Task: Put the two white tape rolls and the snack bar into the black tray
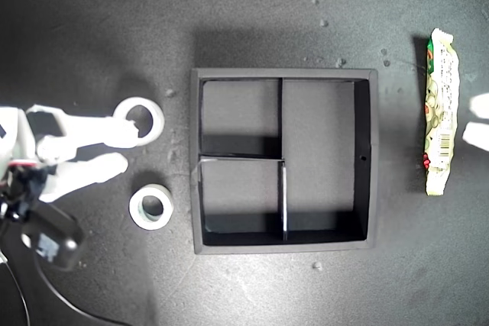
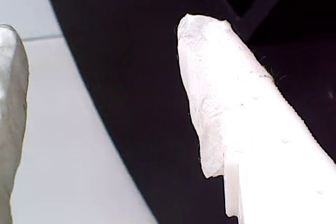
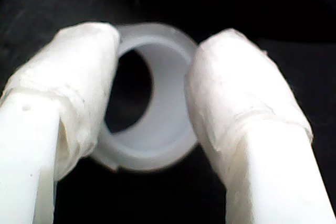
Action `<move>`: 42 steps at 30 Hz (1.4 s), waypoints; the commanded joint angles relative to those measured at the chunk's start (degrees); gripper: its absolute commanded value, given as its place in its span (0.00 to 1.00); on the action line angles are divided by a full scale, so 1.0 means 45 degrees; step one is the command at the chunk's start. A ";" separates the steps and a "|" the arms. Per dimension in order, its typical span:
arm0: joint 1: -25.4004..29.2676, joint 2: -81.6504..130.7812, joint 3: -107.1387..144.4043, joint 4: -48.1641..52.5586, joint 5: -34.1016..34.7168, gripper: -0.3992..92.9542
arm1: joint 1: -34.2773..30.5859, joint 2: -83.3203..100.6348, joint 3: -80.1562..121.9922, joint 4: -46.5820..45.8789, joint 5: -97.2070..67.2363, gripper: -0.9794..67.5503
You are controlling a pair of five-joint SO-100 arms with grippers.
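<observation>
At the exterior view's left edge: my second gripper [image 1: 131, 146], jaws spread wide, clamped on nothing. Reaches toward the tray with one finger's tip overlapping the rim of the larger tape roll [image 1: 139, 121] and the other finger pointing past it, apart from the roll; cannot tell whether the first tip actually touches. Shows the same in the second wrist view: my second gripper [image 3: 157, 40] with two padded fingertips [image 3: 79, 66] apart, and the larger tape roll [image 3: 157, 114] framed in the gap just beyond them, its hole facing the camera. Just beside that lower finger, nearer the exterior view's bottom: the smaller tape roll [image 1: 150, 207], flat on the dark table [image 1: 92, 20], slightly greyish, near the tray's outer wall but not against it. Further toward the exterior view's right: the black tray [image 1: 373, 158], square, with two small compartments on its exterior-view left side and one long one on the right. Beyond the tray, well apart from it, near the exterior view's right edge: the snack bar [image 1: 439, 112], lying lengthwise up and down the picture, barcode toward the lower end. Right beside the bar, at that same edge: my first gripper [image 1: 475, 120], only two white tips visible, set apart. Confirms open jaws in the first wrist view, my first gripper [image 2: 105, 30] gaping over dark table with nothing between the fingers. Scattered across the table near the tray: a few pale specks [image 1: 316, 266].
</observation>
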 commanded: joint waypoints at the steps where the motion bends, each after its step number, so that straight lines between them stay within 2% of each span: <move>1: -0.0078 -0.2812 -0.2227 0.0313 0.0098 0.11 | -0.0156 -0.4707 -0.5137 0.2715 -0.1309 0.29; 8: -0.0020 -0.5469 -0.4258 0.2051 -0.0195 0.11 | -0.0703 -0.5352 -0.5098 0.4824 -0.1875 0.29; 21: -0.0273 -0.6191 -0.4395 0.2734 -0.0410 0.11 | -0.1230 -0.5352 -0.3867 0.4902 -0.1641 0.31; 32: -0.0957 -0.8516 -0.5234 0.2227 0.0332 0.12 | -0.0449 -0.5449 -0.2461 0.4727 -0.1875 0.38; 37: -0.1328 -0.9805 -0.6074 0.2266 0.0859 0.06 | 0.0430 -0.5449 -0.0957 0.3770 -0.2402 0.34; 42: -0.1367 -1.0195 -0.6875 0.3223 0.1055 0.01 | 0.0801 -0.5918 -0.0488 0.3809 -0.2617 0.33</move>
